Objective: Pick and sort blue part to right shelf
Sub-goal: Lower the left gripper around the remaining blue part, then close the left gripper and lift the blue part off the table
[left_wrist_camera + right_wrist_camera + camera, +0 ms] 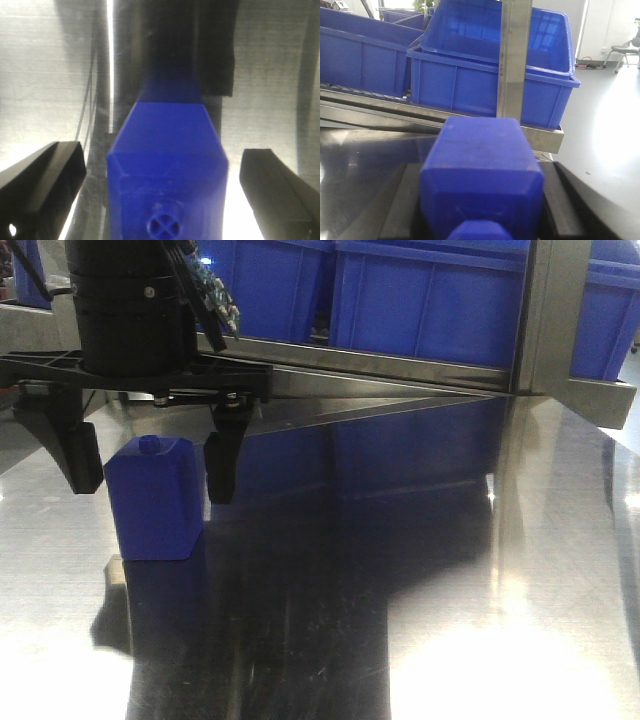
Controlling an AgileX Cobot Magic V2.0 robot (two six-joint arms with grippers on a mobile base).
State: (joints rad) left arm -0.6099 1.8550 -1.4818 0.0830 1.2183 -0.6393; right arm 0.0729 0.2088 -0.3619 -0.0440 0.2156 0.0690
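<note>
Looking across a polished steel table [420, 600], wide and glare-streaked. Behind it, a metal shelf [380, 112] loaded with big blue bins [460, 85] and crossed by an upright steel post [515, 60]. Likely the drop zone, hence the right wrist camera aimed straight at it.

Left gripper [152, 480] low over the table's left side, jaws spread wide. Straddling a squat blue block [155, 505] without touching; gaps on both flanks in the left wrist view. Likely the piece to pick, with the tiny cross-marked knob [164, 227] on top, so probably about to close.

Right gripper [482, 170] out of the front view. Fingers [565, 200] flush against the blue part [480, 155], apparently pinching it, with the cap end [480, 232] toward the camera and the body pointing at the bins. Next, presumably: reach forward and release on the shelf.
</note>
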